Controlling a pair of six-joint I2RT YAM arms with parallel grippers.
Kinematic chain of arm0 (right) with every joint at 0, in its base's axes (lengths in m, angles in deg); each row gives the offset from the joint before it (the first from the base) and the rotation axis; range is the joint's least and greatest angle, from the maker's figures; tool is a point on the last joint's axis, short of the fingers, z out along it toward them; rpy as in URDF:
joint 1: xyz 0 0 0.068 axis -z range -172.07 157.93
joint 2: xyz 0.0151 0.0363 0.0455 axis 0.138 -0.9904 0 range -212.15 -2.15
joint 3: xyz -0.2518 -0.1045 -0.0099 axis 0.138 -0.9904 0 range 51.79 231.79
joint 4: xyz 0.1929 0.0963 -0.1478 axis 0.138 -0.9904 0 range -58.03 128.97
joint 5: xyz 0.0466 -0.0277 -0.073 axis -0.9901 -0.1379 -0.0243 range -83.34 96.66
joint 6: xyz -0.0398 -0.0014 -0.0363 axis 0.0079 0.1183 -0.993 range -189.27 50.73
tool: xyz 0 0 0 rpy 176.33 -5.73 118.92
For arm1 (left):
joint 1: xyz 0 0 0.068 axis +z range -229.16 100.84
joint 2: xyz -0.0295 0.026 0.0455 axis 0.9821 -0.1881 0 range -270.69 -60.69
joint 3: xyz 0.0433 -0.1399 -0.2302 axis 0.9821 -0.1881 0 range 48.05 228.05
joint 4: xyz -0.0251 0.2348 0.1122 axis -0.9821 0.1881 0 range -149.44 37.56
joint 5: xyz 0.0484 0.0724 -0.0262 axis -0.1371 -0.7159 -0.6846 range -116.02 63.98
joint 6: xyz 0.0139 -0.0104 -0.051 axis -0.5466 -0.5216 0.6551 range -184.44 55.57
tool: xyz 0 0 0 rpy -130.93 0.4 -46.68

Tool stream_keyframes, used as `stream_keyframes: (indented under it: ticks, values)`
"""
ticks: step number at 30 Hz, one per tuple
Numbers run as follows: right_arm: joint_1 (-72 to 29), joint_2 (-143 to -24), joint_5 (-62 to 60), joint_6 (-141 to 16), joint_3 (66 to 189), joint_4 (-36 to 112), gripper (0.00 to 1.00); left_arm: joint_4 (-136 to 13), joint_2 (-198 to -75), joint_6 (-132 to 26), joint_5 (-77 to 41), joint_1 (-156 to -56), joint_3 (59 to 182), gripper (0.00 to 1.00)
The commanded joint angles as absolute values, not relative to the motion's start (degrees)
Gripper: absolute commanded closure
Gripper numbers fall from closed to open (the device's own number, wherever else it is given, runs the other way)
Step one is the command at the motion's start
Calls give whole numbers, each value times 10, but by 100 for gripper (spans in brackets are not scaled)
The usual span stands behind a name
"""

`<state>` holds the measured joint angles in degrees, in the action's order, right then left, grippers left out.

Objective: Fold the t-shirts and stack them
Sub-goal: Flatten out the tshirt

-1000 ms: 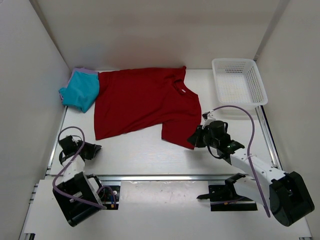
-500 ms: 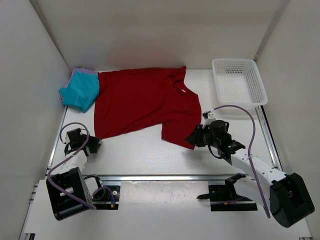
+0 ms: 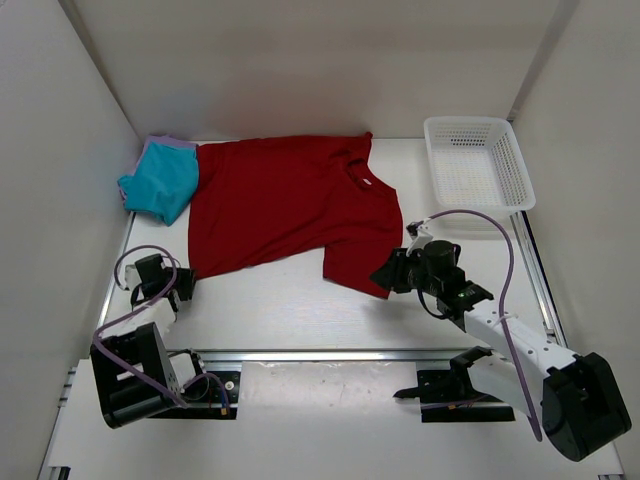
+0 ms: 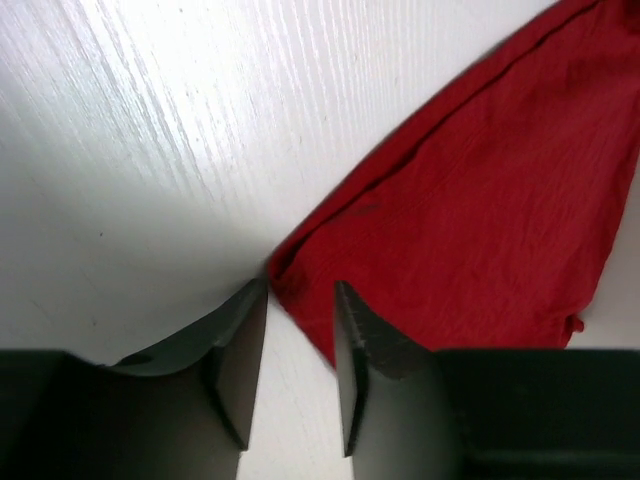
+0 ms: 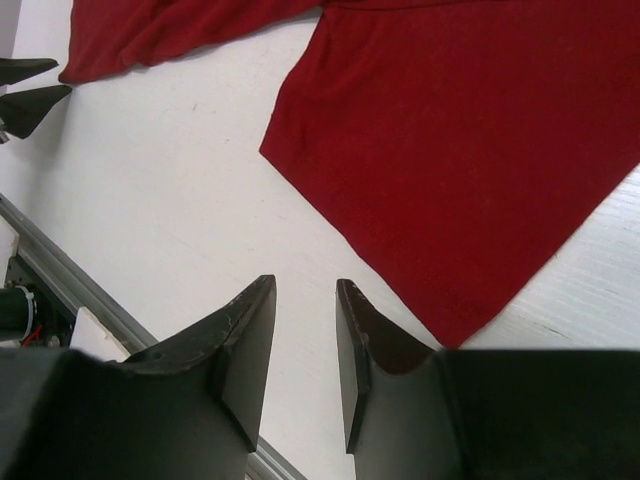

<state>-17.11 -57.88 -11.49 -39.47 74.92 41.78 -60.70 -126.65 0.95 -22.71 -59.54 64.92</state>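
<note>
Lavender barely shows: the lavender t-shirt point(image 3: 172, 142) lies mostly hidden under the folded teal t-shirt point(image 3: 162, 180), far left. The dark red t-shirt point(image 3: 290, 205) lies spread on the table point(image 3: 260, 300). The left gripper point(image 4: 300, 286) and the right gripper point(image 5: 305, 284) stand spread and empty at its near corners.

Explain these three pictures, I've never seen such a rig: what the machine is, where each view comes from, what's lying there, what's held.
Two robot arms are bolted to a white table. The wide picture looks down from behind them: left arm, right arm. The other two come from wrist cameras; the dark wedges at the bottom are each arm's jaws. A dark red fabric t-shirt lies spread out, a teal blue shirt sits on a lavender one far left, a white plastic mesh basket stands far right. Both pairs of jaws stand open at the red shirt's near corners; nothing is held.
</note>
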Motion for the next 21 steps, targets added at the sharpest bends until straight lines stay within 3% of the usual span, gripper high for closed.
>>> stream_keyframes:
  ticks: [1, 6, 11, 15, 21]
  values:
    - [-169, -559, -114, -398, 747, 437, 71, -623, -1290, 10, -253, -595, 637, 59]
    - [-156, -558, -96, -392, 745, 420, 70, -641, -1290, 4, -254, -590, 642, 82]
    - [-131, -551, -24, -379, 739, 347, 59, -650, -1278, -20, -228, -584, 654, 99]
    - [-111, -571, 13, -379, 753, 267, 59, -635, -1244, -61, -238, -632, 683, 100]
    - [-161, -623, 67, -358, 774, 225, 56, -611, -1191, -113, -257, -741, 707, 100]
